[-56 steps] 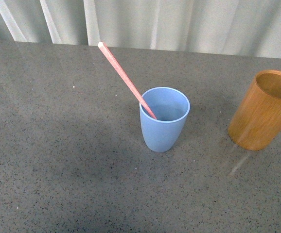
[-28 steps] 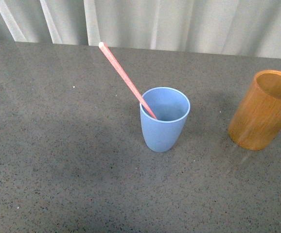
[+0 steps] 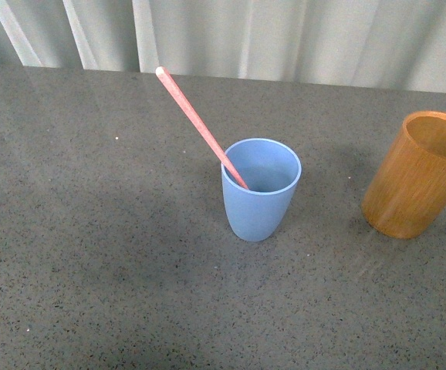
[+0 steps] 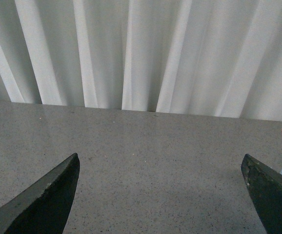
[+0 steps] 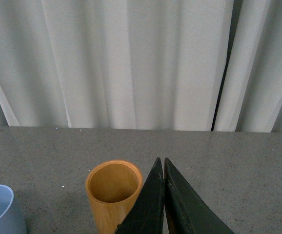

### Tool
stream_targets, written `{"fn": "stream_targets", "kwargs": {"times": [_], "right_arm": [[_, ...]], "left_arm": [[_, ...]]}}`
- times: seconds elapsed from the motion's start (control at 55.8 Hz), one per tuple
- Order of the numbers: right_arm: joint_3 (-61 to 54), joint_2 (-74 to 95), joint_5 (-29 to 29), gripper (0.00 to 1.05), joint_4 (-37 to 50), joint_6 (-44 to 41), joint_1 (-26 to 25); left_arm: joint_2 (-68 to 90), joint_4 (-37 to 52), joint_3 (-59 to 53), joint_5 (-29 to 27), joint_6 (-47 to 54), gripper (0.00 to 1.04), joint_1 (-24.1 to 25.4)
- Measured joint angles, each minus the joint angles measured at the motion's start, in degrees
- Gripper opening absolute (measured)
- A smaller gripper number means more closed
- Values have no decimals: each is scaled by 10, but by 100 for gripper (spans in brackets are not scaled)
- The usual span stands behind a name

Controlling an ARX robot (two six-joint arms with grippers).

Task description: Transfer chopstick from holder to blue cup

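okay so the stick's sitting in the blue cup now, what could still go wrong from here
1. The long pinkish-red chopstick leans steeply out of the light blue plastic cup, most of its length above the rim. A bump could tip the cup or flick the stick out.

2. The left gripper has its jaws wide open, clear of the stick off to its right; a careless move could clip it.

3. The right gripper, jaws shut, sits close to the orange-brown wooden holder and might knock it.

Front view looks down on the table point(image 3: 92, 254); both wrist views, seemingly low, face the curtain point(image 4: 141, 53).
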Motion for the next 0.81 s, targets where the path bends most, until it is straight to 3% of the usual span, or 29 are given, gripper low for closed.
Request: {"fn": "stream_targets", "kwargs": {"times": [0.377,0.807], "right_arm": [[-1,-133,0,1,-125,0,0],[-1,-216,0,1,-207,0,0]], "left_arm": [[0,0,0,0,0,98,0],[0,0,0,0,0,98,0]]}}
